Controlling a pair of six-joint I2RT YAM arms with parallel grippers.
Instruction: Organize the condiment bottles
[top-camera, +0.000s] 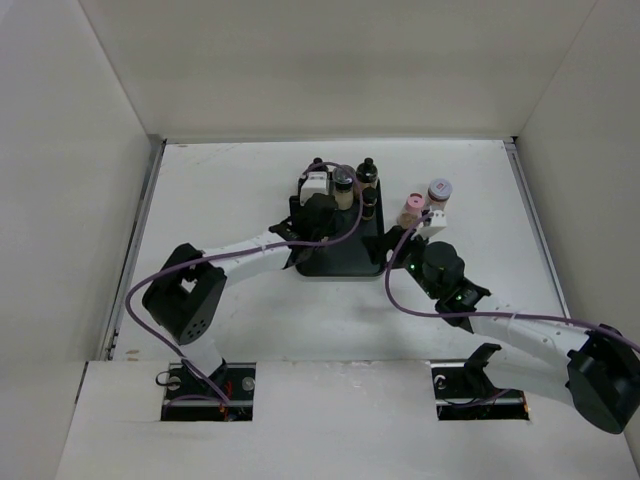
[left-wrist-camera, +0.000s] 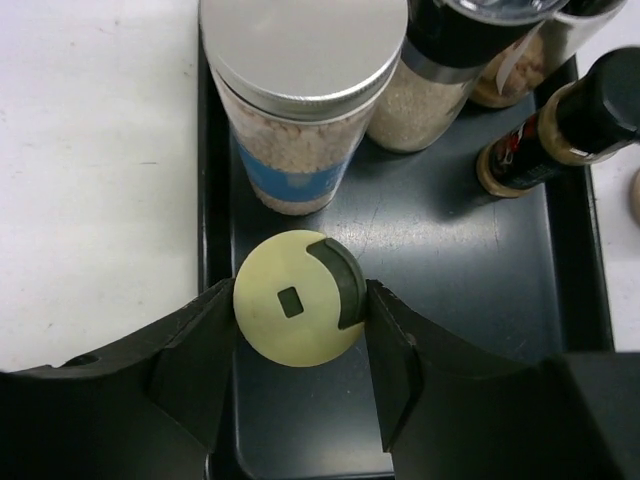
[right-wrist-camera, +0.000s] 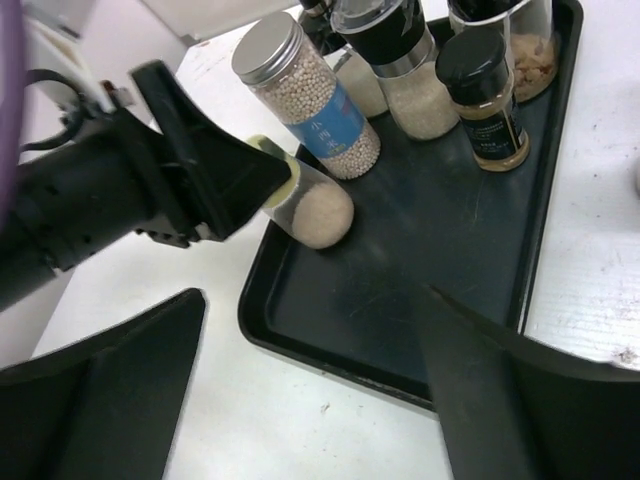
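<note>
My left gripper (left-wrist-camera: 297, 330) is shut on a yellow-capped jar (left-wrist-camera: 297, 311) of beige powder. It holds the jar tilted just inside the left rim of the black tray (left-wrist-camera: 470, 270), as the right wrist view (right-wrist-camera: 315, 205) shows. Behind it on the tray stand a silver-capped, blue-labelled jar (left-wrist-camera: 300, 90), a black-capped grinder (left-wrist-camera: 440, 80) and a small black-capped bottle (left-wrist-camera: 560, 130). My right gripper (right-wrist-camera: 310, 390) is open and empty above the tray's right edge. In the top view a pink-capped jar (top-camera: 411, 207) and a silver-capped jar (top-camera: 439, 192) stand on the table right of the tray.
White walls close in the white table (top-camera: 220, 200) on three sides. The tray (top-camera: 340, 262) lies in the middle, with my left gripper (top-camera: 318, 212) over it and my right gripper (top-camera: 408, 258) at its near right corner. Purple cables loop along both arms.
</note>
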